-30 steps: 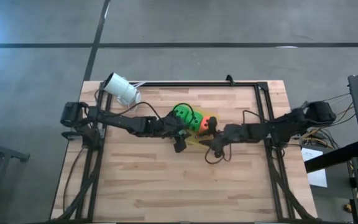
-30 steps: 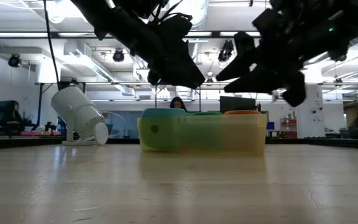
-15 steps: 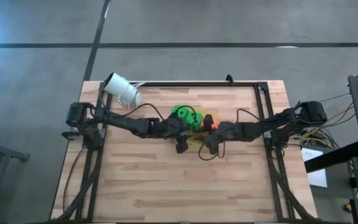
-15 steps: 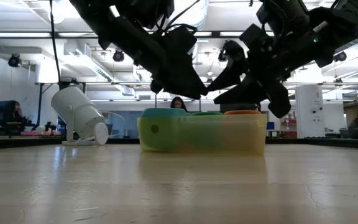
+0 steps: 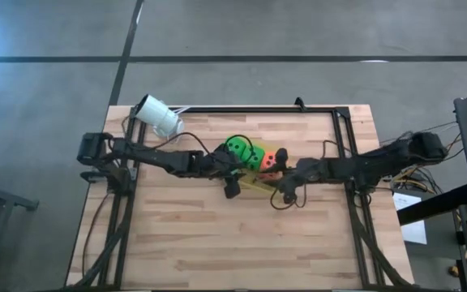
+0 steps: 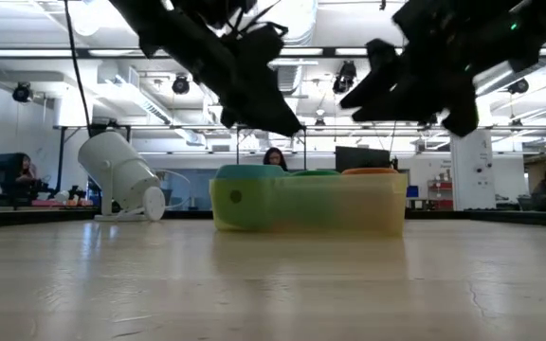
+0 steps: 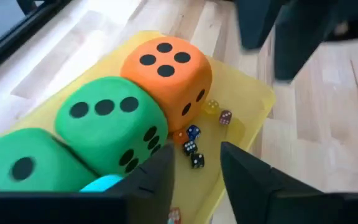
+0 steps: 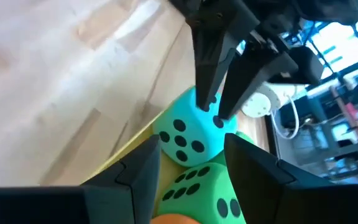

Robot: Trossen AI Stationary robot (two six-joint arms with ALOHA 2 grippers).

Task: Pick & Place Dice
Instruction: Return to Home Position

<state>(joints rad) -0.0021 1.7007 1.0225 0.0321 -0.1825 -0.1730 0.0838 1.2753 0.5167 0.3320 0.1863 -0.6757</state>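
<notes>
All dice sit in the yellow bin [image 6: 349,208] at table centre: green dice [image 7: 107,124], orange die [image 7: 166,68], teal die [image 8: 188,134]. Left gripper [image 7: 194,180] and right gripper [image 8: 191,168] hover above its near edge, fingers spread, empty. The bin lies below and between them; withdrawing outward looks unobstructed.

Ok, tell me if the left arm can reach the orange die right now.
Probably yes: the left tool hangs open above the yellow bin, the orange die lies uncovered, though the right tool hovers close beside it.
</notes>
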